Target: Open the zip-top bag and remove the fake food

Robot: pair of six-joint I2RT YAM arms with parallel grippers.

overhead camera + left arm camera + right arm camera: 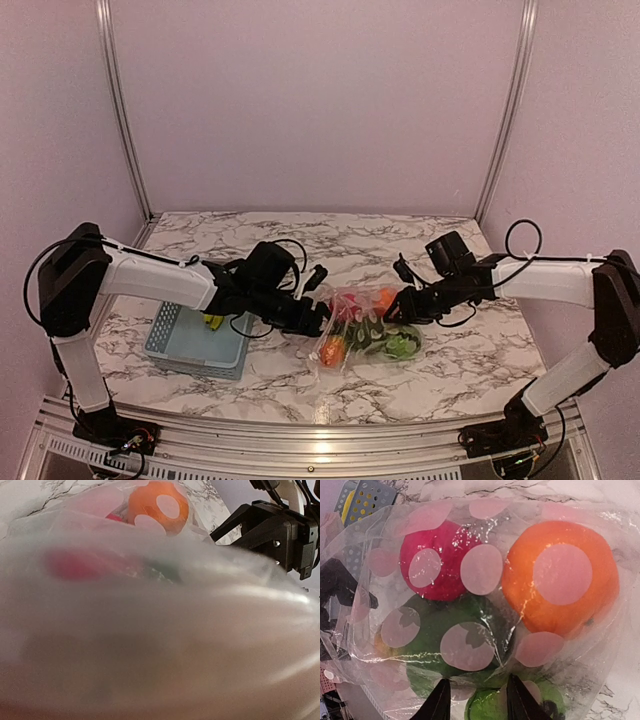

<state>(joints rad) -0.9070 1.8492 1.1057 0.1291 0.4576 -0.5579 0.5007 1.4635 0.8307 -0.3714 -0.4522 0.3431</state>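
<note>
Both grippers flank the zip-top bag point(362, 330) of fake food point(560, 580), likely to pull it open. The right gripper point(476, 701) has its fingers apart. The left gripper point(316, 321) is hidden by plastic, so I cannot tell.

Top looks down; wrist views crowd the bag point(481, 570).

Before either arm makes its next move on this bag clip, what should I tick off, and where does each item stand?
1. Left gripper gripping zip-top bag: cannot tell, plastic fills its camera.
2. Right gripper gripping bag: cannot tell, fingers apart against plastic.
3. Zip open: cannot tell.
4. Food out: not ok; orange and red fruit inside.
5. Blue basket in view for drop-off: ok.
</note>
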